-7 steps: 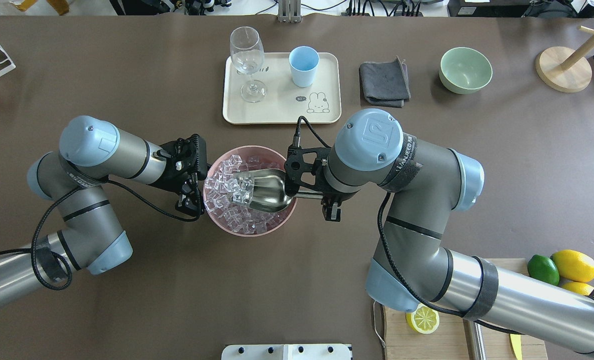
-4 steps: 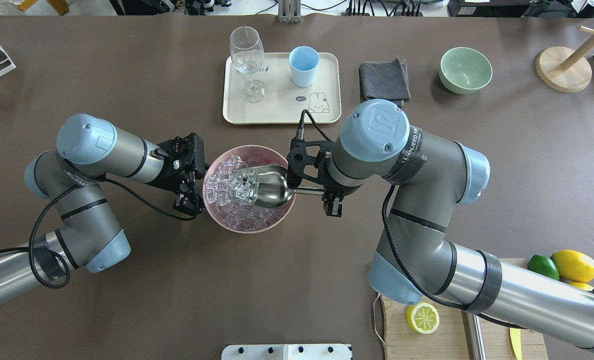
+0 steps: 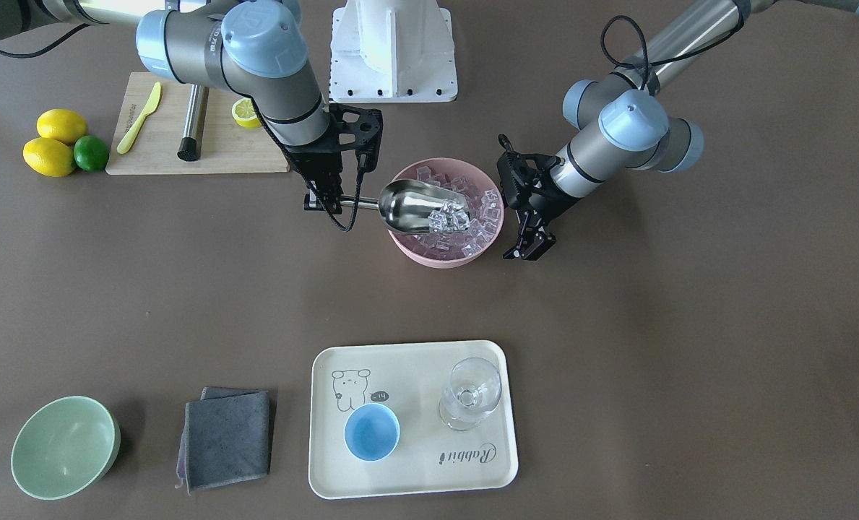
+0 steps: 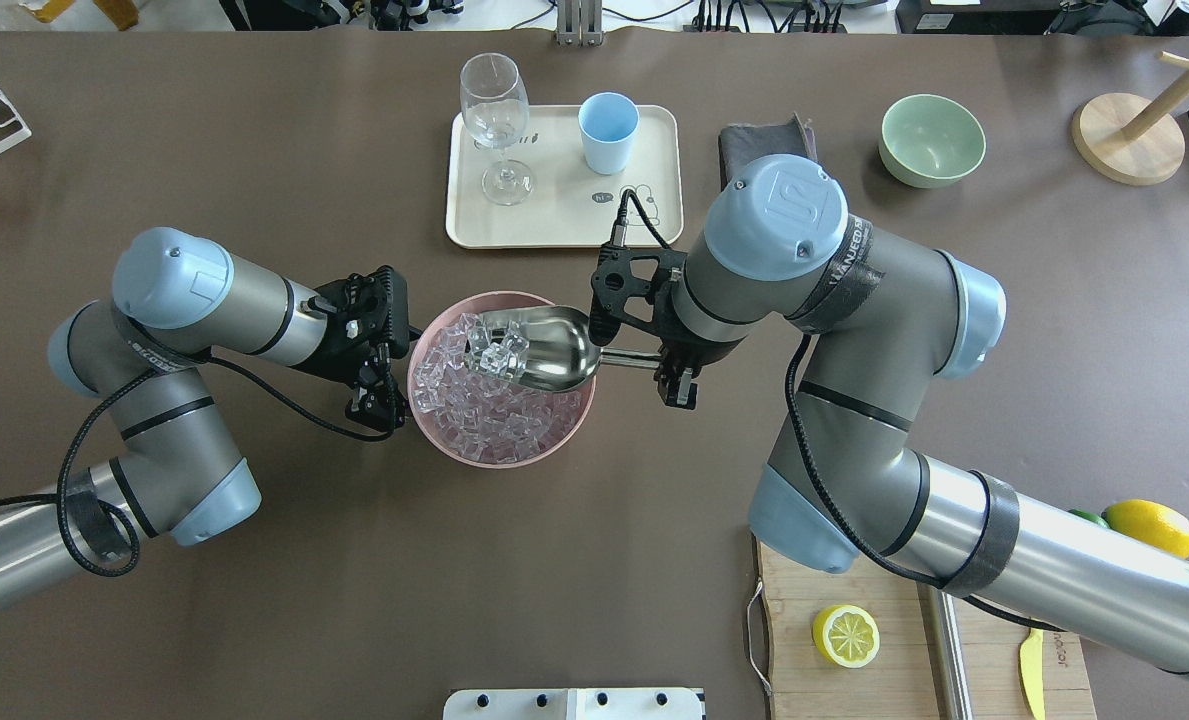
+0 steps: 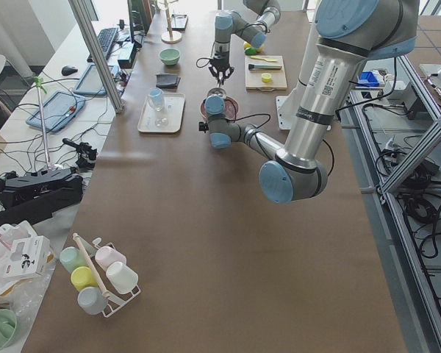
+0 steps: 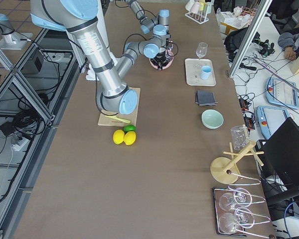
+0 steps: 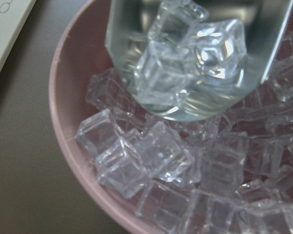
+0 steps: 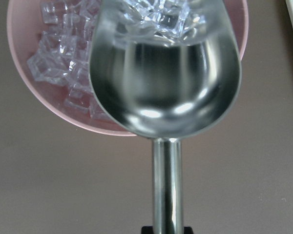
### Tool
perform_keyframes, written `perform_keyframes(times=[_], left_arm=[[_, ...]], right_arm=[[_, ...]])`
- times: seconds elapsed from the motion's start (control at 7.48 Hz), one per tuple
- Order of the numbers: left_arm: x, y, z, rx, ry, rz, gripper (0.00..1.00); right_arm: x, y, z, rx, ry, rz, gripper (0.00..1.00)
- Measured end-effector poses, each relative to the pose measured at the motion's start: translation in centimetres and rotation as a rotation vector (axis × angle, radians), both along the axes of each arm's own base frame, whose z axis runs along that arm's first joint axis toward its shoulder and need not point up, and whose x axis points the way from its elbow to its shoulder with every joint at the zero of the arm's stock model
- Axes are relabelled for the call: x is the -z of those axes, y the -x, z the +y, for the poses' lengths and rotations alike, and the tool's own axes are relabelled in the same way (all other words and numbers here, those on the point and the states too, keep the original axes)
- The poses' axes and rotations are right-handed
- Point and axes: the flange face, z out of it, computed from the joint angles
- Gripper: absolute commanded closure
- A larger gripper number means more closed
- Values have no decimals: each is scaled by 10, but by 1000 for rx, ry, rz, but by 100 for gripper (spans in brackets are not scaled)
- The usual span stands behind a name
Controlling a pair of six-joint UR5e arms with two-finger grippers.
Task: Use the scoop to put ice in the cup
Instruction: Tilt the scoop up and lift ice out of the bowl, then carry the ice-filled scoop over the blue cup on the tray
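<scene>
My right gripper (image 4: pixel 668 366) is shut on the handle of the steel scoop (image 4: pixel 544 350). It holds the scoop level, just above the pink bowl (image 4: pixel 499 463). Several ice cubes (image 4: pixel 494 350) lie at the scoop's open end, and many more ice cubes (image 4: pixel 474 415) fill the bowl. The right wrist view shows the scoop (image 8: pixel 166 83) over the bowl (image 8: pixel 44 109). The left wrist view shows the loaded scoop (image 7: pixel 268 48) from the front. My left gripper (image 4: pixel 376 402) is open beside the bowl's left rim, holding nothing. The light-blue cup (image 4: pixel 608 130) stands empty on the cream tray (image 4: pixel 564 225).
A clear stemmed glass (image 4: pixel 495 110) stands on the tray left of the cup. A grey cloth (image 3: pixel 227 437) and a pale green bowl (image 4: pixel 931 140) lie to the tray's right. A cutting board (image 4: pixel 844 690) with half a lemon is at the near right. A wooden stand (image 4: pixel 1129 135) is far right.
My right gripper has lifted the scoop out of the ice with several cubes in it. It has moved the scoop a little towards the tray. The left arm has barely moved.
</scene>
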Motion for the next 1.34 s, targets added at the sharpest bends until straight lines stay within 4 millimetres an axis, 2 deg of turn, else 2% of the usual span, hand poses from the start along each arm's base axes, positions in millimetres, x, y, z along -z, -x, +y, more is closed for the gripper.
perform_keyframes(times=[0.4, 0.67, 0.94, 1.34], left_arm=[[0, -1, 0, -1, 1, 0, 1], [0, -1, 1, -1, 1, 0, 1], [1, -1, 0, -1, 0, 1, 1], [2, -2, 1, -1, -1, 2, 1]], right_arm=[[-1, -18, -18, -50, 60, -12, 100], [-4, -39, -40, -108, 104, -11, 100], [-19, -73, -69, -176, 172, -9, 100], [-41, -99, -97, -337, 335, -1, 100]])
